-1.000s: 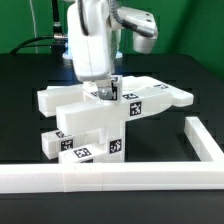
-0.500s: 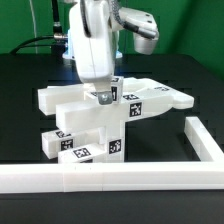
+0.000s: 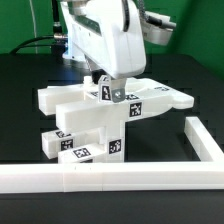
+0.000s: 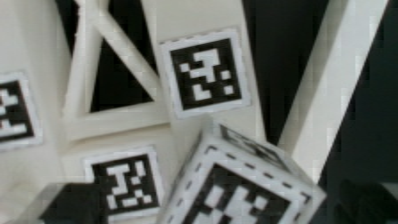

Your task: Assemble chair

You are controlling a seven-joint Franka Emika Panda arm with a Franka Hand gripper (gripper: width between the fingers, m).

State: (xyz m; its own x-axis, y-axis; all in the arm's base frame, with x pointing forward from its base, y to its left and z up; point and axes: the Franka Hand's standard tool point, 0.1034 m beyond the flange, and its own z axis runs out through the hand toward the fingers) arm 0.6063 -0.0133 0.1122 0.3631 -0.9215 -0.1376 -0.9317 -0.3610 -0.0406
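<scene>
The gripper (image 3: 107,88) stood over the partly joined chair (image 3: 95,118) on the black table (image 3: 170,135); its fingers were spread wide. Only black-and-white square tags (image 4: 203,72) were visible, with no readable writing.

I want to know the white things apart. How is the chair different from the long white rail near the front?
The chair is a blocky stack of joined pieces; the rail is one thin L-shaped bar lying flat. The chair carries black-and-white tags; the rail shows none. The gripper is at the chair; the rail lies alone. Both are white.
</scene>
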